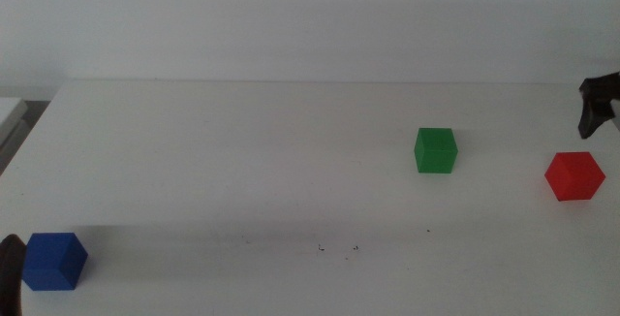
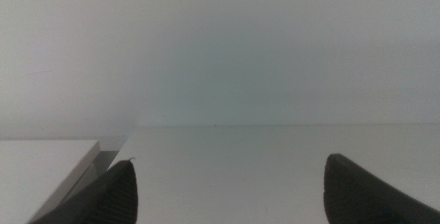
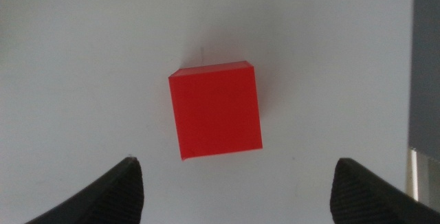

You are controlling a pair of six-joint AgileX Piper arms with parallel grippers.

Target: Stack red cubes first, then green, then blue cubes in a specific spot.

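Middle view showed all three cubes lying apart on the white table [image 1: 242, 142], none stacked. The red cube [image 1: 574, 176] sat at the right edge of the frame, the green cube [image 1: 435, 150] right of centre and a little higher, and the blue cube [image 1: 54, 261] in the lower left corner. A few dark specks at the lower centre, on bare tabletop, likely marked the stacking spot [image 1: 337, 249]; nothing stood on it.

The right gripper [image 1: 599, 106] showed only as a dark tip at the right edge of the frame, just above the red cube and clear of it. In the right wrist view its jaws were spread wide, with the red cube [image 3: 216, 110] in mid-frame above the gap between them and touched by neither. The left gripper [image 2: 230, 189] waited with jaws also spread, facing bare table and wall; a dark sliver at the lower left edge of the middle view, beside the blue cube, may have been part of it.

By my judgement the task had barely begun: the red cube was not yet grasped, and all three placements remained.
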